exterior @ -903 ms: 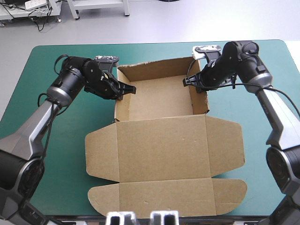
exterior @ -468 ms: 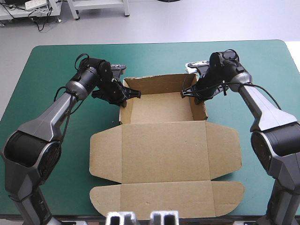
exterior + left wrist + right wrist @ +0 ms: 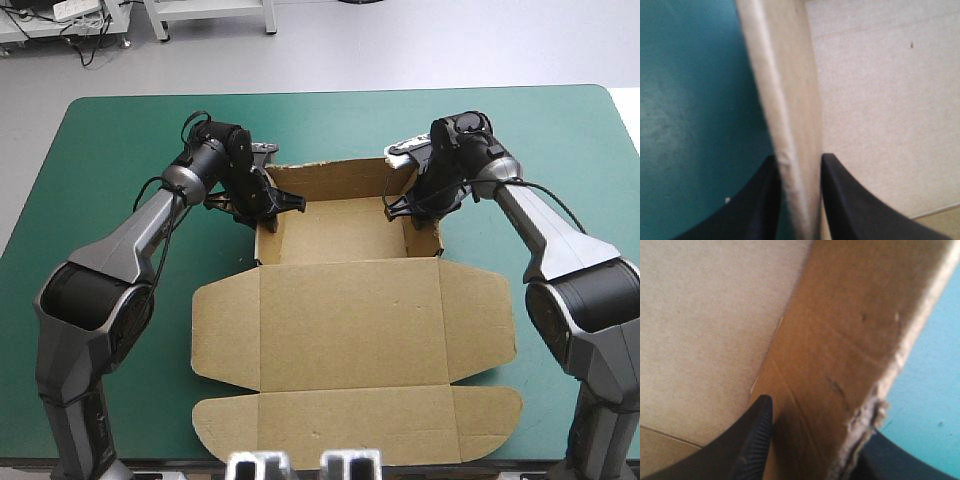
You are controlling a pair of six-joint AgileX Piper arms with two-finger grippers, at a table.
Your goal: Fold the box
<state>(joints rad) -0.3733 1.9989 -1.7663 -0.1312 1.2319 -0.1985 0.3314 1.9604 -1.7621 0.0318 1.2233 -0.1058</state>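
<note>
Pinched the brown cardboard box (image 3: 350, 320) by its left and right walls in the left gripper (image 3: 281, 203) and right gripper (image 3: 402, 206); probably risked buckling a wall under uneven pull.

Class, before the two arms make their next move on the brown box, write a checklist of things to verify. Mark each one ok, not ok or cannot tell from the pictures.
1. Grip of the left tool on the left wall of the box: ok, shut on it.
2. Grip of the right tool on the right wall: ok, shut on it.
3. Both side walls standing upright: ok.
4. The far wall raised: ok.
5. The lid flat on the table cover, away from both tools: ok.
6. Side walls locked in place: cannot tell.
</note>
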